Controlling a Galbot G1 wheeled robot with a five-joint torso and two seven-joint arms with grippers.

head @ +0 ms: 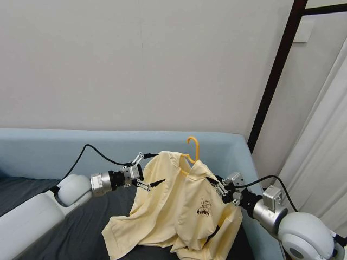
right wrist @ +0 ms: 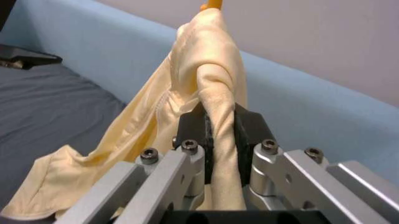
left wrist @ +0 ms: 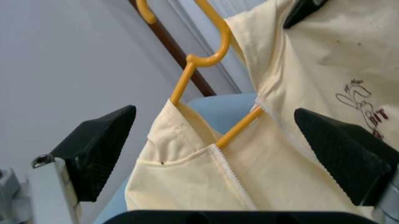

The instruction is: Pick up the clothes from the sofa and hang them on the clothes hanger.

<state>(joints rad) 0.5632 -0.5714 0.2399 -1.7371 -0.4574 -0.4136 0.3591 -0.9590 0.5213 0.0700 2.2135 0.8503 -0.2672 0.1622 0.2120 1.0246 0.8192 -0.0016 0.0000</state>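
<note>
A pale yellow shirt [head: 179,211] with a small printed logo hangs on an orange hanger [head: 192,149] held above the sofa, its lower part resting on the seat. My right gripper [head: 221,189] is shut on a fold of the shirt's shoulder, and the bunched fabric [right wrist: 218,126] is pinched between its pads. My left gripper [head: 153,168] is open at the opposite shoulder. Its black pads [left wrist: 100,149] stand wide apart, with the hanger [left wrist: 206,56] and the shirt's collar [left wrist: 187,140] just beyond them, untouched.
The sofa has a light blue backrest [head: 65,149] and a dark grey seat [head: 81,227]. A dark pole [head: 274,76] rises at the right beside a white curtain [head: 320,157]. A plain wall stands behind.
</note>
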